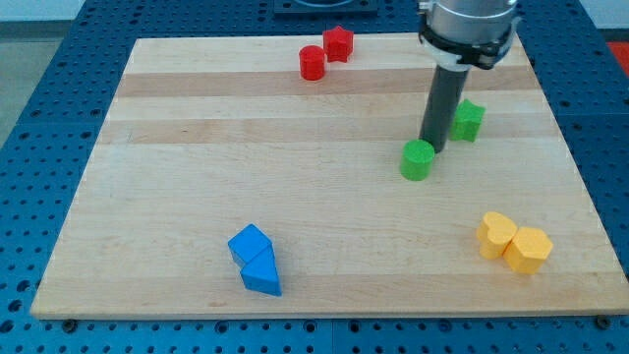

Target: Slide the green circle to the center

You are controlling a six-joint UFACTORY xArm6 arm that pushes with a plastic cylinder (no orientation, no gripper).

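Resting against the green circle [417, 160] on its upper right, my tip [432, 149] is being shown; no gripper is being carried, so none can be judged.

Red blocks: two, a red cylinder [312, 63] and a red star-like block [338, 43], far side.
Green blocks: two, a green circle [417, 160] and a green star-like block [468, 120], right.
Blue blocks: two, a blue cube [249, 243] and a blue triangle [262, 275], near left.
Yellow blocks: two, a yellow rounded block [495, 235] and a yellow hexagon [528, 250], near right.
Boards: one wooden board [197, 157].
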